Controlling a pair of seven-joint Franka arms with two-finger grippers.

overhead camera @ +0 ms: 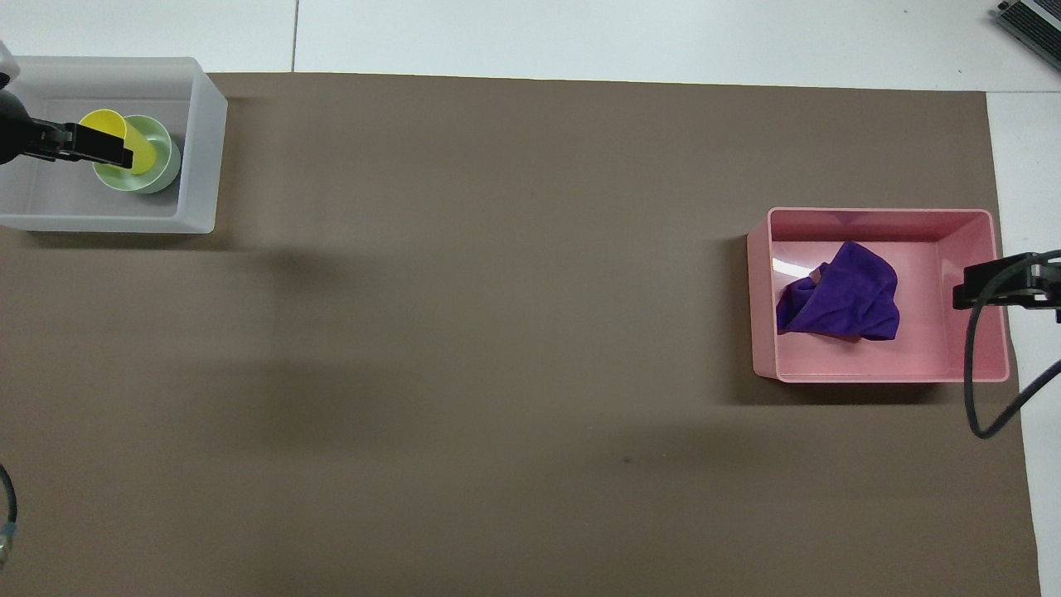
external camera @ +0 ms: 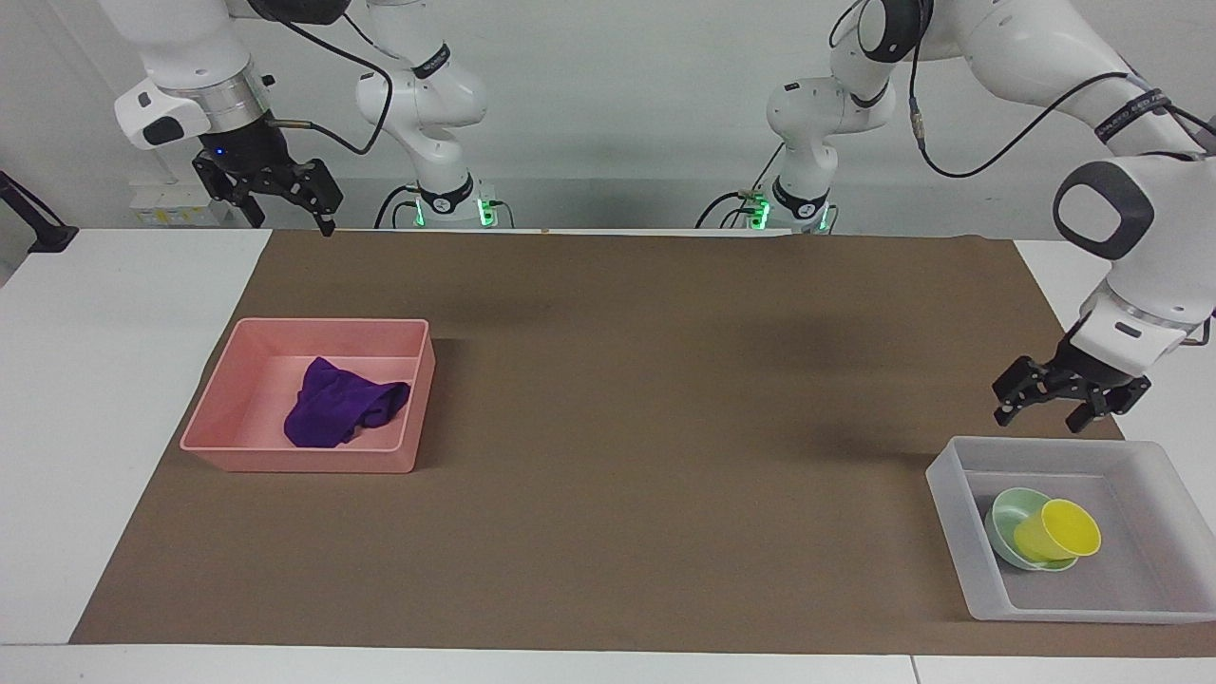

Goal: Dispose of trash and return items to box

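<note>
The yellow cup point(external camera: 1056, 530) lies tilted in the mint-green bowl point(external camera: 1005, 513), and both sit in the translucent box point(external camera: 945, 480) at the left arm's end of the table. My left gripper point(external camera: 1041, 416) is open and empty, raised over the box. In the overhead view the left gripper point(overhead camera: 99, 145) covers part of the cup point(overhead camera: 104, 123) and bowl point(overhead camera: 162, 162) in the box point(overhead camera: 203, 149). The purple rag point(external camera: 340, 412) lies in the pink bin point(external camera: 304, 461). My right gripper point(external camera: 290, 211) waits open, raised over the pink bin's edge.
A brown mat point(external camera: 665, 427) covers the middle of the white table. The pink bin point(overhead camera: 763, 290) with the rag point(overhead camera: 845, 294) stands toward the right arm's end. The right gripper point(overhead camera: 990, 286) and its cable hang over the bin's edge in the overhead view.
</note>
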